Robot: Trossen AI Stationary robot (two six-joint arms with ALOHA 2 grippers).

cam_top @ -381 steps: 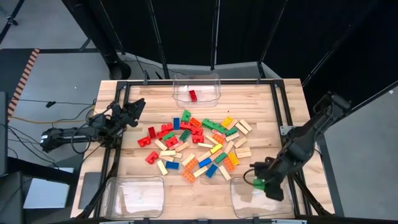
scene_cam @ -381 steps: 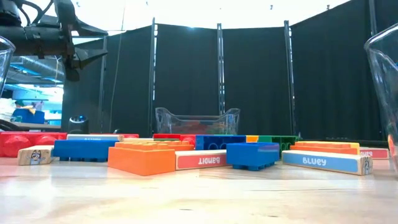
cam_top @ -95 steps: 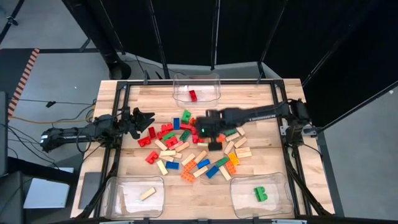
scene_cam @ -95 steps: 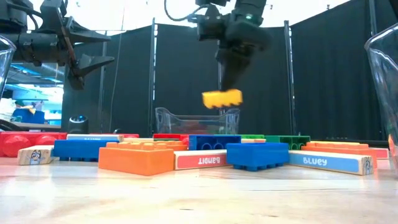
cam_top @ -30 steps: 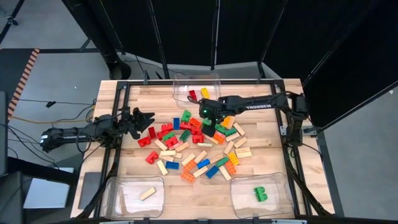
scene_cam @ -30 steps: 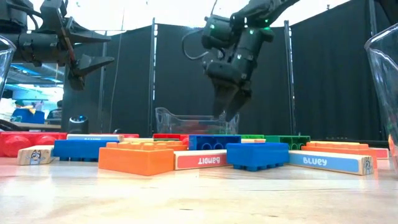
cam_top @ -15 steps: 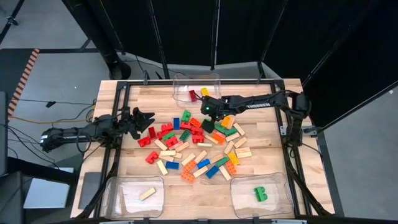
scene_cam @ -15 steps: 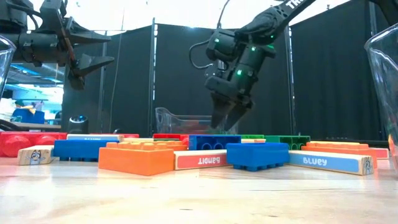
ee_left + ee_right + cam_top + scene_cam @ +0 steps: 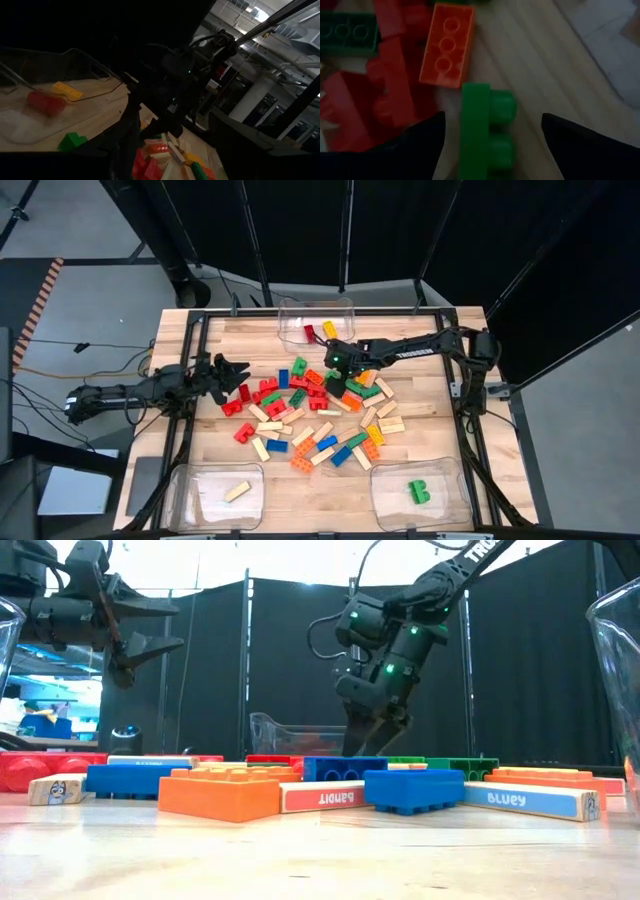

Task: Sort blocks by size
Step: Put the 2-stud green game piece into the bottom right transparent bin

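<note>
blocks (image 9: 310, 415): right gripper (image 9: 338, 368) lower over pile (jaws open), yellow brick gone.

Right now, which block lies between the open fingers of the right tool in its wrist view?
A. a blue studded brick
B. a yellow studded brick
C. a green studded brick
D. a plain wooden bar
C: in the right wrist view the green studded brick lies on the wood between the two dark fingers of the right tool, with an orange brick just beyond it.
</note>
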